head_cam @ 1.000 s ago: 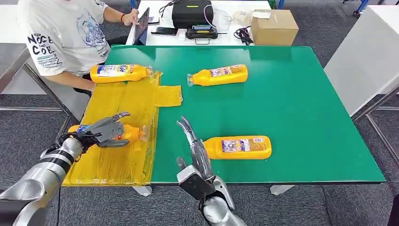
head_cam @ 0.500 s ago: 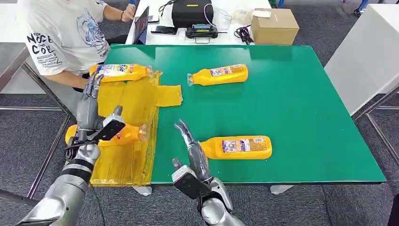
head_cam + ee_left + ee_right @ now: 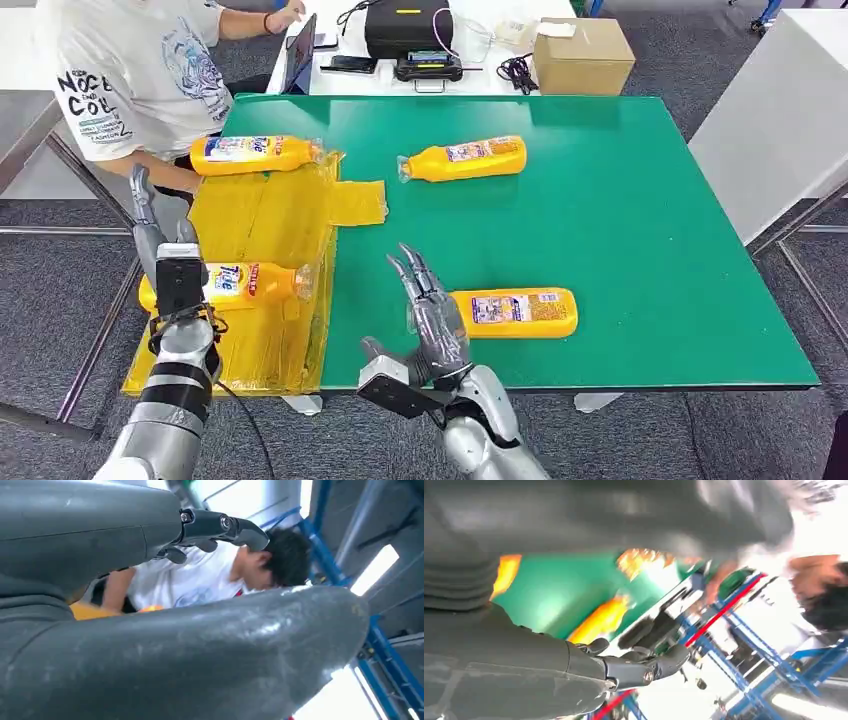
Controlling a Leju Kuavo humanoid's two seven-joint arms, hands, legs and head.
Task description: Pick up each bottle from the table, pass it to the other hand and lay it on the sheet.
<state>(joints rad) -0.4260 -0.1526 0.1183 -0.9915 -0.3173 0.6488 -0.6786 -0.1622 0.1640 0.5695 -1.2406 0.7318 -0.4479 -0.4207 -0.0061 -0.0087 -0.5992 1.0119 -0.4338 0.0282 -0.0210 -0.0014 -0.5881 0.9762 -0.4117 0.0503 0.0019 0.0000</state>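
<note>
Bottle (image 3: 515, 312) on table (image 3: 650, 250): your right hand (image 3: 430, 320) alongside, fingers apart, not lined up to grab. Left hand (image 3: 160, 250) empty, fingers spread.

The left hand (image 3: 165, 630) took up most of the view, its thick grey thumb across the middle and dark fingers (image 3: 225, 527) extended, holding nothing. Between them a person (image 3: 200, 577) in a white shirt leaned forward, beside a yellow patch (image 3: 92, 611).

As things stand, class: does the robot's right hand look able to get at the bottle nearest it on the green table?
Probably yes: the right hand is open beside that bottle, with nothing between them.
</note>
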